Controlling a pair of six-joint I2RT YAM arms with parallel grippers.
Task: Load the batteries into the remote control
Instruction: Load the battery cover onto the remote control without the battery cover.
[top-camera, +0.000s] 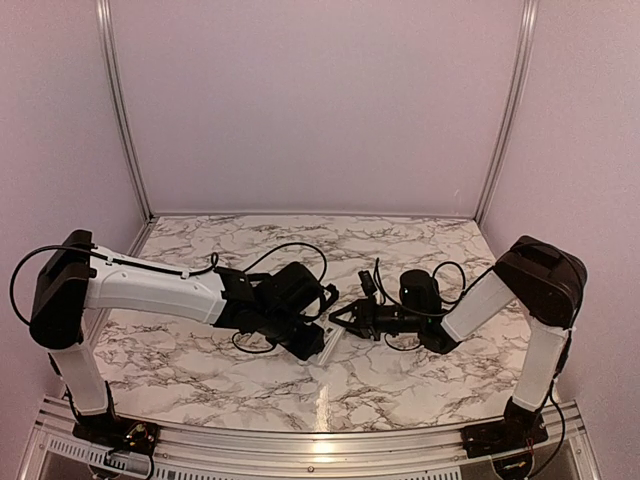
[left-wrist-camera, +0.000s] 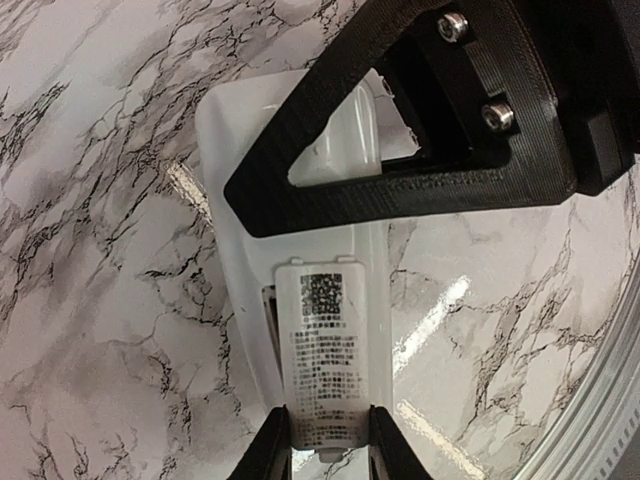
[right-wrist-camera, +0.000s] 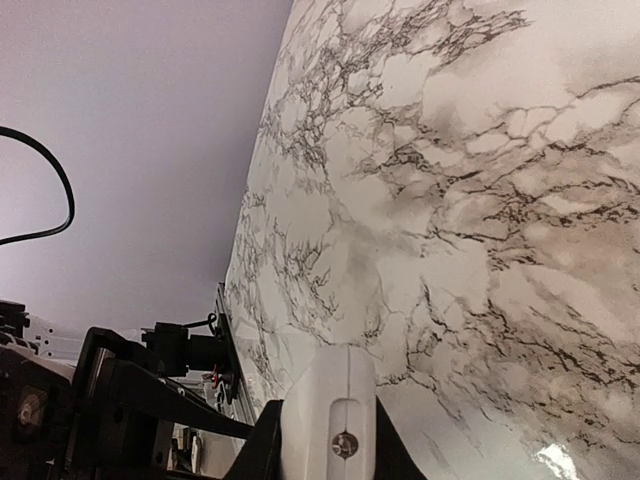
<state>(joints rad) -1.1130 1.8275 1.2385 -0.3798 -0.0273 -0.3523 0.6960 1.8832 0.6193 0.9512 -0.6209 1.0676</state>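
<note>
The white remote control (left-wrist-camera: 236, 190) is held off the marble table between both grippers, back side facing the left wrist camera. My right gripper (right-wrist-camera: 330, 432) is shut on one end of the remote control (right-wrist-camera: 330, 390), and its black finger (left-wrist-camera: 400, 190) crosses the body. My left gripper (left-wrist-camera: 328, 428) is shut on a white cover (left-wrist-camera: 325, 340) printed with a code and text, which lies along the remote's back. A dark gap shows at the cover's left edge. In the top view the grippers (top-camera: 335, 318) meet at the table's centre. The batteries are hidden.
The marble tabletop (top-camera: 400, 250) stretches back to pale walls. An aluminium rail (left-wrist-camera: 600, 400) runs along the near edge. Black cables (top-camera: 300, 250) loop above both wrists.
</note>
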